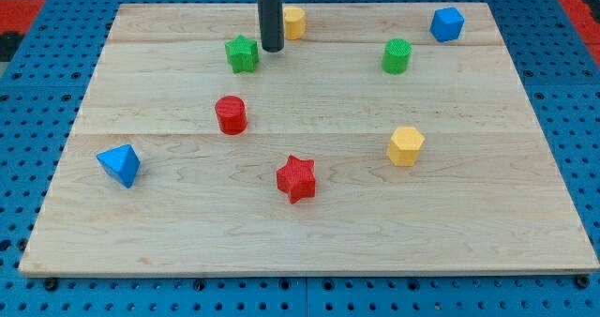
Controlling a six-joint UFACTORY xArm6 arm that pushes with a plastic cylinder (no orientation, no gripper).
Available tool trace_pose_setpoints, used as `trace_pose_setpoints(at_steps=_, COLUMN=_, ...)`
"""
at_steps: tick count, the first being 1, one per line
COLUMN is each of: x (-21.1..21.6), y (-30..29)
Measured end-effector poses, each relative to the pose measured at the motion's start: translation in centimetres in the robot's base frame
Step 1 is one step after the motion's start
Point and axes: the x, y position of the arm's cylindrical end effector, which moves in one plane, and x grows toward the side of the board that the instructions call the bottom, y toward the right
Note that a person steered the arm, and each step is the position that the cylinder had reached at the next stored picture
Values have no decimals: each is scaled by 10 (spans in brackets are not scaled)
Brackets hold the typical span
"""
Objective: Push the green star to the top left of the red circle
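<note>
The green star (242, 53) lies near the view's top, left of centre. The red circle (231, 114) stands below it, slightly to the left. My tip (272, 49) is just to the right of the green star, very close to it or touching it; I cannot tell which. The rod rises straight up out of the view's top.
A yellow block (295, 22) sits behind the rod to its right. A green circle (397, 55) and a blue block (447, 23) are at the top right. A yellow hexagon (405, 145), a red star (296, 178) and a blue block (120, 164) lie lower. The wooden board (309, 251) rests on a blue pegboard.
</note>
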Motion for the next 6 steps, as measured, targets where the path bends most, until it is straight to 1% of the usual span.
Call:
trace_pose_setpoints(at_steps=2, x=4, y=-3)
trace_pose_setpoints(at_steps=4, x=4, y=-57)
trace_pose_setpoints(at_steps=6, x=4, y=-79)
